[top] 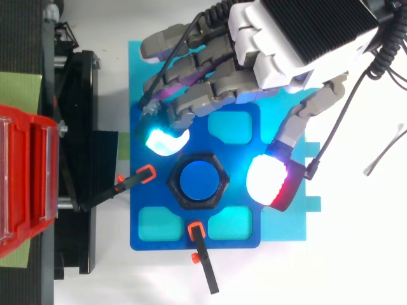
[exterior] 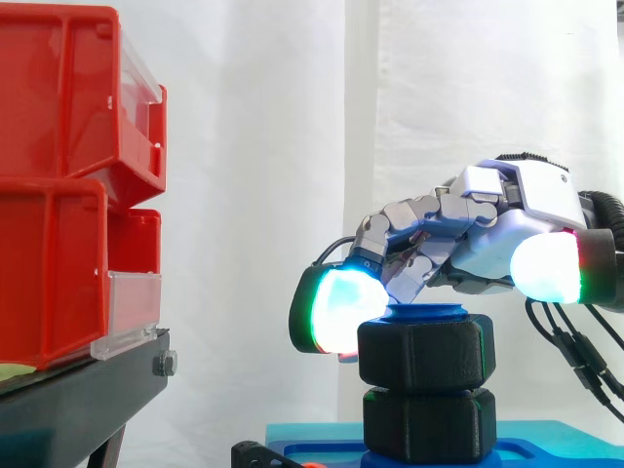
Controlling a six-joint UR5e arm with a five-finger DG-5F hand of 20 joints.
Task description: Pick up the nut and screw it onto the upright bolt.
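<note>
Straddling nut on upright bolt, hand loose, ungripping; fingertip beside one corner, thumb apart opposite.

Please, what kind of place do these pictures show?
Likely a robot test bench in a lab: a white curtain behind, red bins on a black stand, and a blue fixture held by clamps under a robot hand.

Robot hand: white casing with black ribbed top panel, grey segmented metal fingers, thick pads glowing white and cyan, edged green and red.
</note>
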